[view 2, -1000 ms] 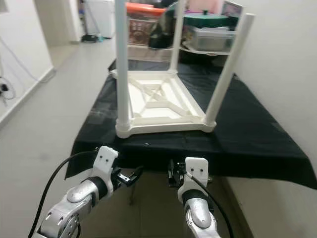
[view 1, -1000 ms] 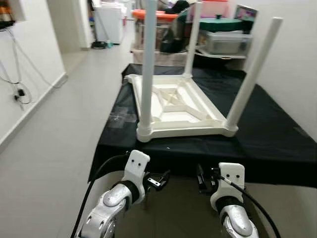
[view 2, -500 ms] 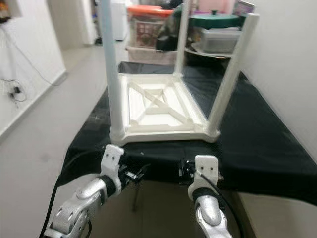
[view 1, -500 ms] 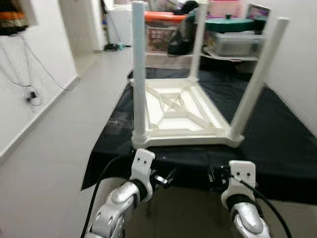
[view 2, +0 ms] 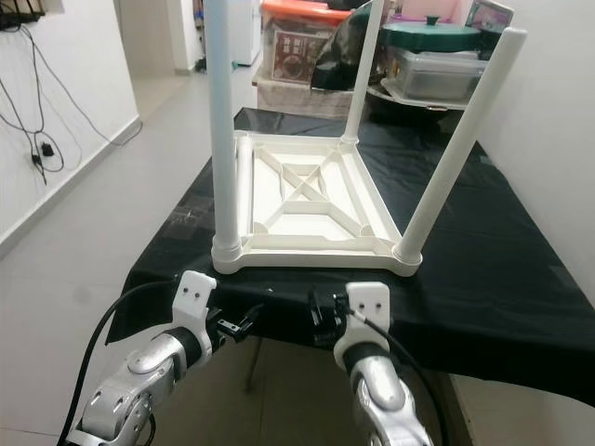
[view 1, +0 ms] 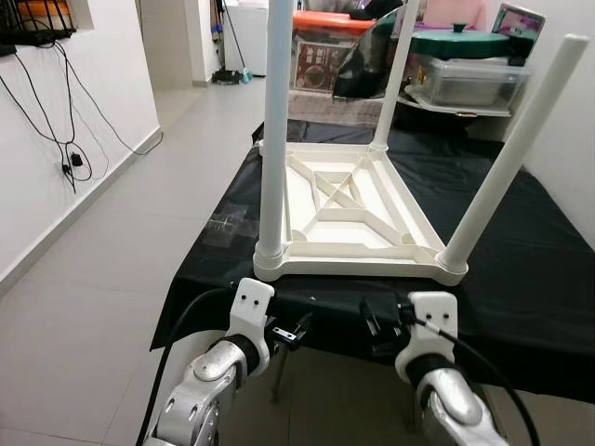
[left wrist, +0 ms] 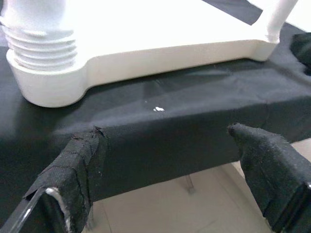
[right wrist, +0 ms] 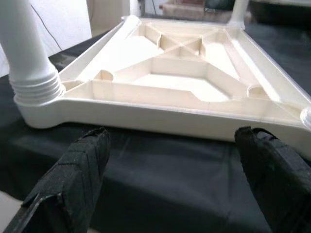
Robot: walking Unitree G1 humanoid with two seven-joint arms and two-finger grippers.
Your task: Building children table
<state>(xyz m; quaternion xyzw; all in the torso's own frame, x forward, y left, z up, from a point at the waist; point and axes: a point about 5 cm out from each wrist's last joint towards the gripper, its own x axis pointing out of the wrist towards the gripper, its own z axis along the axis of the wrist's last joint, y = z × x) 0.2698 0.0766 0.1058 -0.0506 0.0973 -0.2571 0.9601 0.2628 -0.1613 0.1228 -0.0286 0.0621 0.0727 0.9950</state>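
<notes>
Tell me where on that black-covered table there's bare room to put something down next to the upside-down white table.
The black cloth is bare in a wide strip between the white table and the wall on the robot's right. A narrower strip runs along its left edge. The front edge by both grippers is tight, and bins crowd the far end.

my two arms were silver with white wrist housings, black cables trailing; left gripper (view 1: 299, 329) and right gripper (view 1: 369, 323) wore fingers (left wrist: 73, 170) wrapped in black fabric tape.
</notes>
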